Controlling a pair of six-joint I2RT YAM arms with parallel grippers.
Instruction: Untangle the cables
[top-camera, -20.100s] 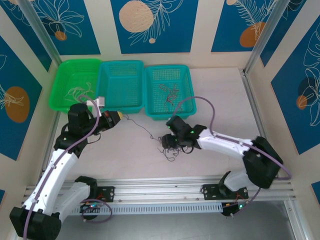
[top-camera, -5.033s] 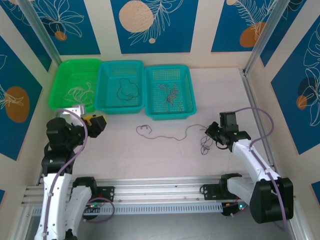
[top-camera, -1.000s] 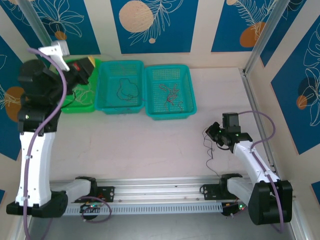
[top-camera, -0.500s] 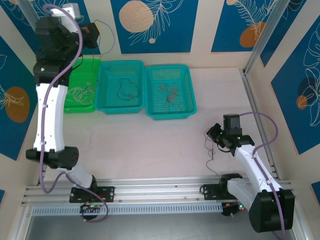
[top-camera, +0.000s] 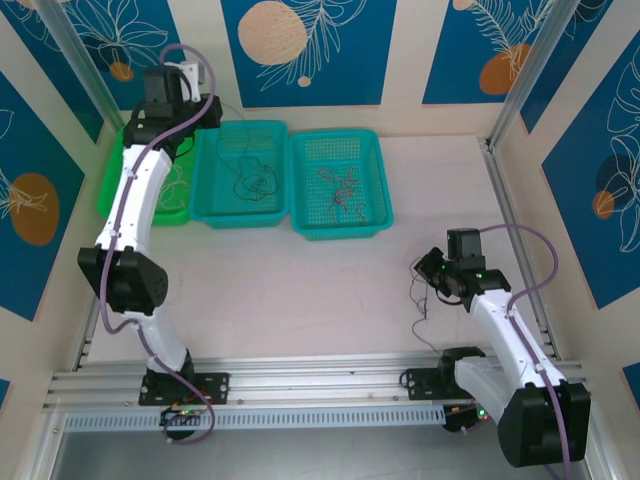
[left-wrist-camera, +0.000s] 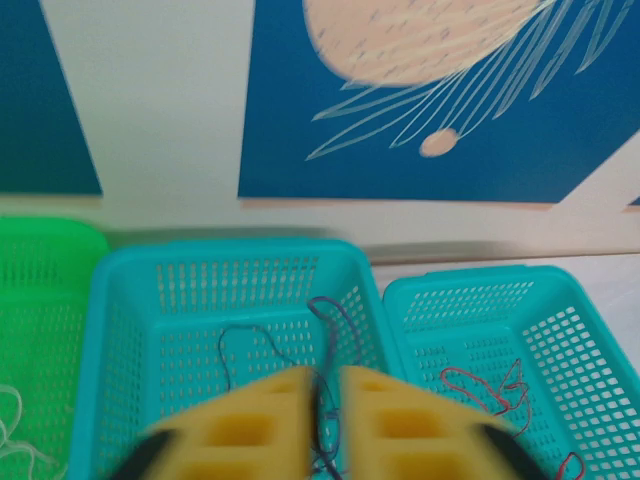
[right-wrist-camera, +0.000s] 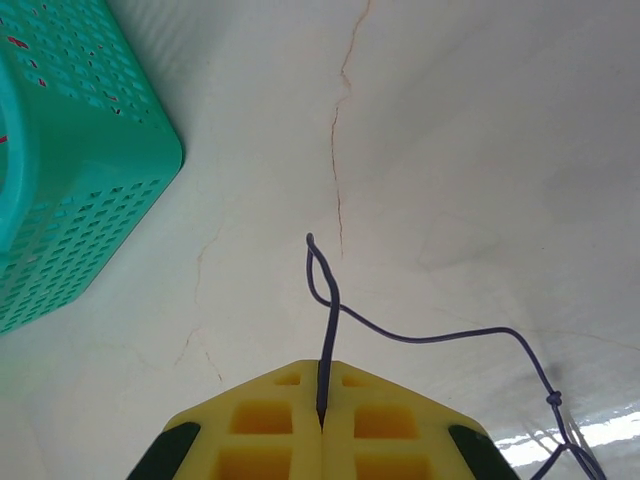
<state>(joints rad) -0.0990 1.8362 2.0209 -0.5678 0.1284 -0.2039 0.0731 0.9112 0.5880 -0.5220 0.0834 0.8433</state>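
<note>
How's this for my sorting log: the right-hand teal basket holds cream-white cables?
Wrong colour: the right-hand teal basket holds reddish-brown cables, not cream-white ones, as the top external view shows.

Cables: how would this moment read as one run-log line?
left gripper: slightly open above middle basket, dark cable between fingers | right gripper: shut on second cable above table
</note>
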